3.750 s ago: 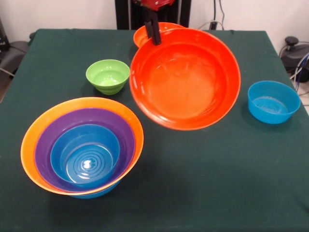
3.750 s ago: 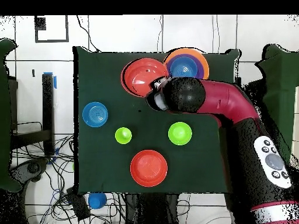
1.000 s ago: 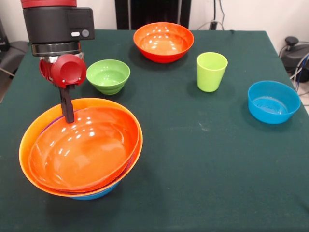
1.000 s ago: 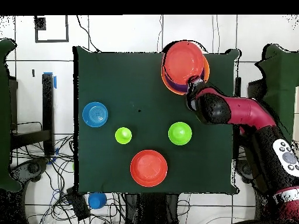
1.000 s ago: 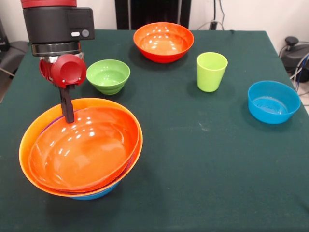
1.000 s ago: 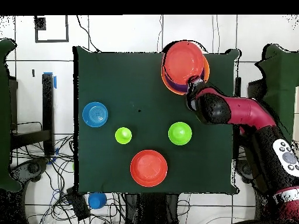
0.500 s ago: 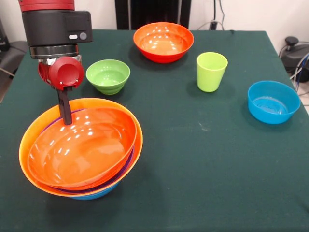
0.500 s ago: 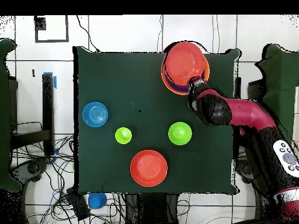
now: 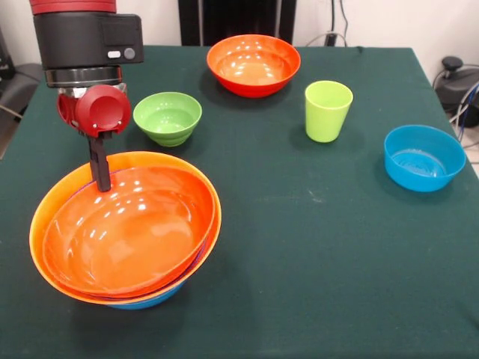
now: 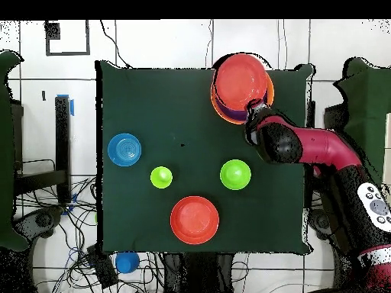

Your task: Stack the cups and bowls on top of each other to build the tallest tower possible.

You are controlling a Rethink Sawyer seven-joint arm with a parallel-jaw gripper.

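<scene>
A matt, dark green cloth point(image 9: 337, 254) is seen covering the table. Glossy, smooth plastic is shown by the red-orange bowl point(image 9: 127, 228) atop the tower point(image 9: 123, 232), with bright highlights. The lime-green cup point(image 9: 328, 111) and blue bowl point(image 9: 423, 157) look like smooth plastic with a duller sheen.

A glossy red-orange plastic bowl point(image 9: 123, 228) sits tilted in the nested stack of bowls point(image 9: 60, 288) (orange rim outermost, blue at the bottom), with the black gripper point(image 9: 99, 168) at its far rim. Behind stand a small lime-green bowl point(image 9: 167, 117) and a lime-green tapered tumbler point(image 9: 327, 111).
</scene>
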